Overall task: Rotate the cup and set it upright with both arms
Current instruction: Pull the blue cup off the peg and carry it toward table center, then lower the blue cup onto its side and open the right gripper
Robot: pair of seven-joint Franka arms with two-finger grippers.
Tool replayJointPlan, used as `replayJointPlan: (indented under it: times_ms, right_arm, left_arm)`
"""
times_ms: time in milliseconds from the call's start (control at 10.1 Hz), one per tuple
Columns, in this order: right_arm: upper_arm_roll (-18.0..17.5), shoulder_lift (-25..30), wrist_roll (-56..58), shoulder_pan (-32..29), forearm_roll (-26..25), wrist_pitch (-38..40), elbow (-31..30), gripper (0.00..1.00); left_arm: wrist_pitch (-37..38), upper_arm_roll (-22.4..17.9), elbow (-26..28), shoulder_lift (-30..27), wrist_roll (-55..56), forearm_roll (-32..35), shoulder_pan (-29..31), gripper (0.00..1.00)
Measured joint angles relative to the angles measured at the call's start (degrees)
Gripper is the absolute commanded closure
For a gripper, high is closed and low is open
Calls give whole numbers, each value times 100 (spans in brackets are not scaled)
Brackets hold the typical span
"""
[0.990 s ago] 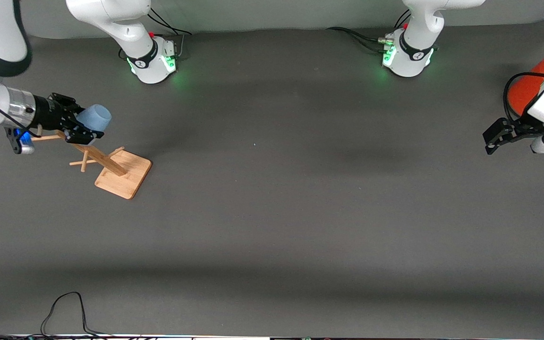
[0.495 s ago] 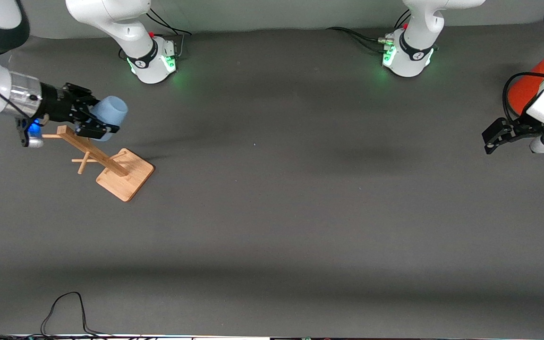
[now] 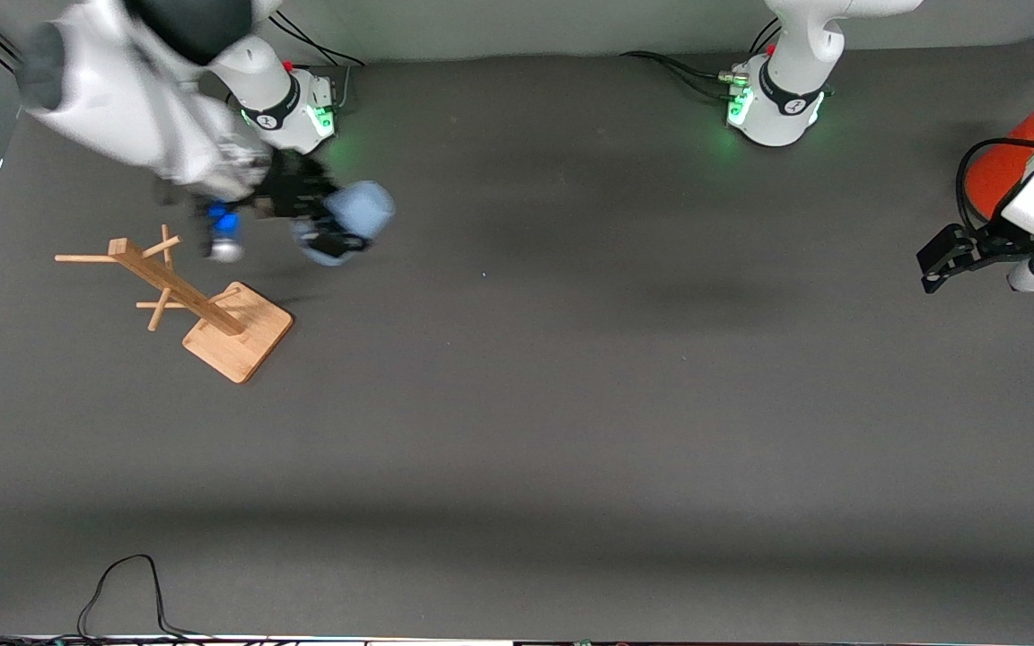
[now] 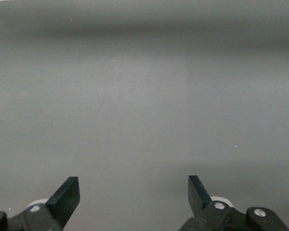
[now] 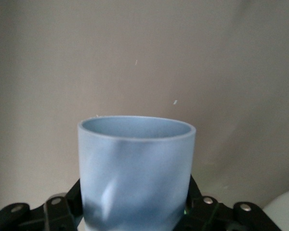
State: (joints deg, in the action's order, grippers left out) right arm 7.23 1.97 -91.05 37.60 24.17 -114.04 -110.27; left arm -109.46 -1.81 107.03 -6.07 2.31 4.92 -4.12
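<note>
Cup carried in the air by the right gripper; left arm waiting.

The pale blue cup (image 3: pixel 357 218) is hanging above the grey table (image 3: pixel 571 404), lying on its side, over the area just in front of the right arm's base (image 3: pixel 291 108). The right gripper (image 3: pixel 324 229) is pinching it, its black fingers (image 5: pixel 58 211) pressing on both sides of the cup's wall (image 5: pixel 135 173). The wooden peg stand (image 3: pixel 203 309) is standing on the table nearer to the front camera than the cup and apart from it, its pegs bare. The left gripper (image 3: pixel 941 260) is waiting at the left arm's end of the table, its jaws spread wide over bare table (image 4: pixel 135 96) and gripping nothing. An orange-red piece (image 3: pixel 1002 166) is part of that arm.
</note>
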Motion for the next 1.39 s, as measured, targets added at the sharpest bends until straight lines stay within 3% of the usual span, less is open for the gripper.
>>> replayJointPlan:
  times_ms: [396,792,891,990,1089,1386]
  right_arm:
    - [-6,-1956,-1832,1424,-717,-971,1095,53]
    - [12,-3572,-2929,2243,-1097,-1931,1395,46]
    - [18,-3803,-3283,2399,-1369,-2030,1422,42]
    - [23,-3964,-3529,2509,-1531,-2100,1448,31]
    - [28,-4080,-3605,2590,-1575,-2105,1463,0]
    - [65,-4312,-3657,2770,-1732,-2210,1529,0]
  left_arm:
    - [0,118,-260,390,1,0,-27,0]
    - [-2,169,-769,1014,1,0,-33,0]
    - [-3,172,-867,1158,1,0,-34,0]
    - [-18,173,-940,1287,1,0,-34,0]
    - [-32,176,-1003,1395,1,0,-35,0]
    - [-56,196,-1456,1910,-1,0,-57,0]
